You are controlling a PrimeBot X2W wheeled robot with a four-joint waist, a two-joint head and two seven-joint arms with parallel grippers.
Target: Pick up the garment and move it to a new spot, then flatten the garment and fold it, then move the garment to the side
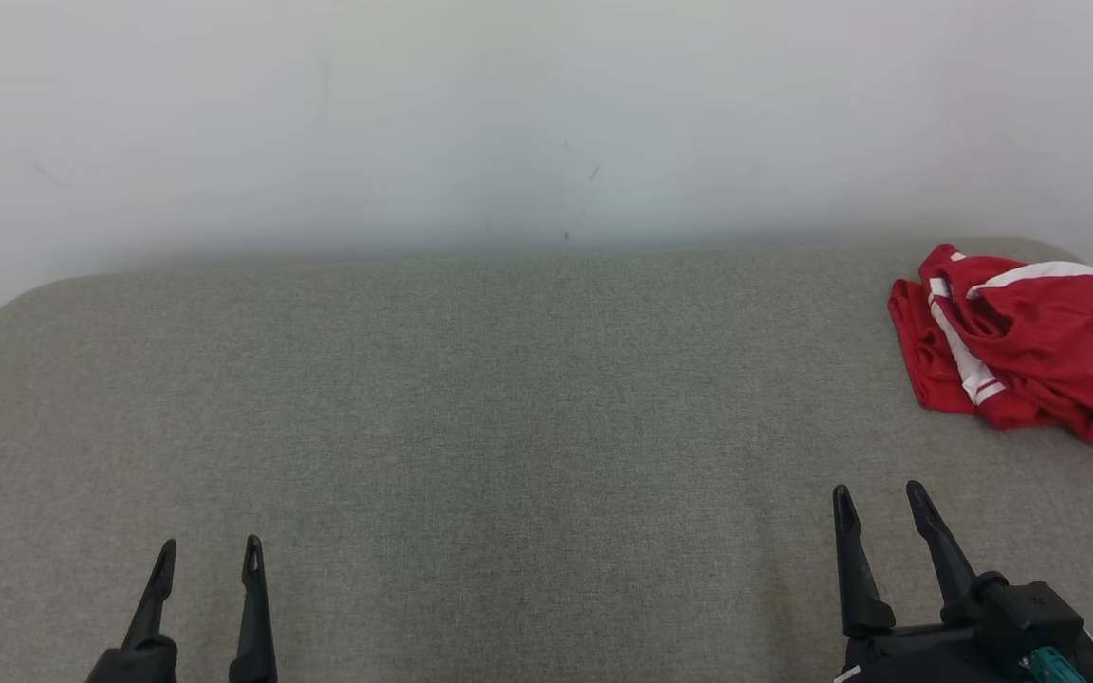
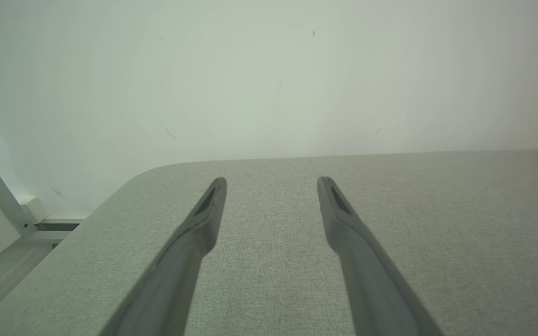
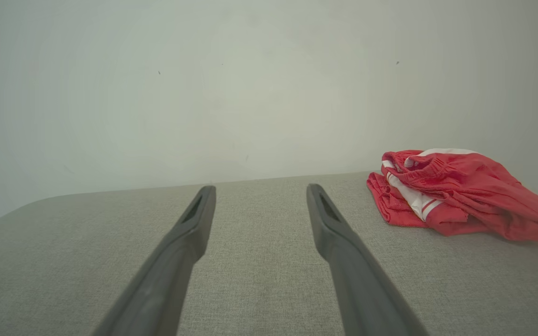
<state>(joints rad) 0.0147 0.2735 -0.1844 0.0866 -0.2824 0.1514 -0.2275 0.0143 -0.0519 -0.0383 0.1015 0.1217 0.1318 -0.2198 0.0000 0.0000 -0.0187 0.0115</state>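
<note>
Progress was hard for you to call: the red garment (image 1: pixel 1021 351) lay bunched near the far right corner of the table (image 1: pixel 509 427), which fit either a heap awaiting pickup or a loose fold already set aside. Your left gripper (image 1: pixel 210 547) and right gripper (image 1: pixel 879 493) stood spread wide, holding nothing. The fabric looked thin, rumpled and white-striped, and the tabletop was a coarse grey weave.

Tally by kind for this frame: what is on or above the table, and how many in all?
garment: 1 (red, white stripes, crumpled)
grippers: 2 (left gripper, right gripper, both open and empty)
Total: 3
</note>
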